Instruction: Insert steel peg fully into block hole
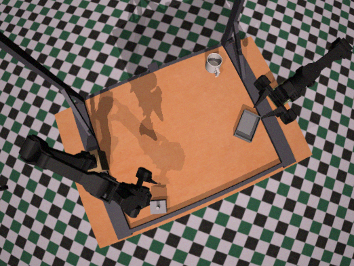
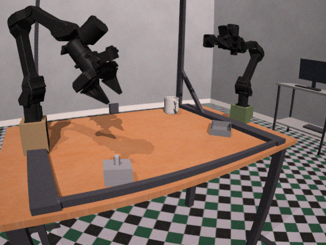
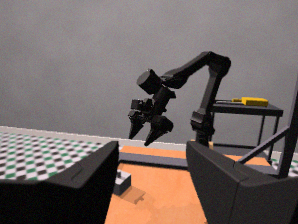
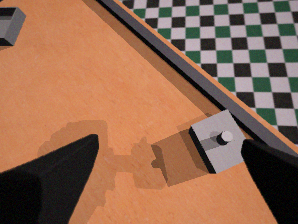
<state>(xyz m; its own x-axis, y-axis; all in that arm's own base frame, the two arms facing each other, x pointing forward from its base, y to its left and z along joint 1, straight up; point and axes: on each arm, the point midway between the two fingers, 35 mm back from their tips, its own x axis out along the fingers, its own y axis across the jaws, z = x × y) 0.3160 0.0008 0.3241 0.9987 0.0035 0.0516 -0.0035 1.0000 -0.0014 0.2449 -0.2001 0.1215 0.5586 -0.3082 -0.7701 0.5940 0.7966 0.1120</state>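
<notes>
At the scene's left, my right pincer hangs above the table, spread wide with nothing between its fingers. Near the left front edge sits the block, the steel peg standing upright in its top, a short stub showing. I can't see how deep the hole runs, so I can't tell whether the peg is home. I expect steel to be stiff, smooth and rather heavy for its size — hardly fragile, but apt to slip or jam if I push askew. If it needs more, I'd pinch the stub squarely from both sides, then press its top straight down — gently, lest the block slide. Over at the right, beside the grey tray from above, my left pincer stands partly spread, holding nothing.
</notes>
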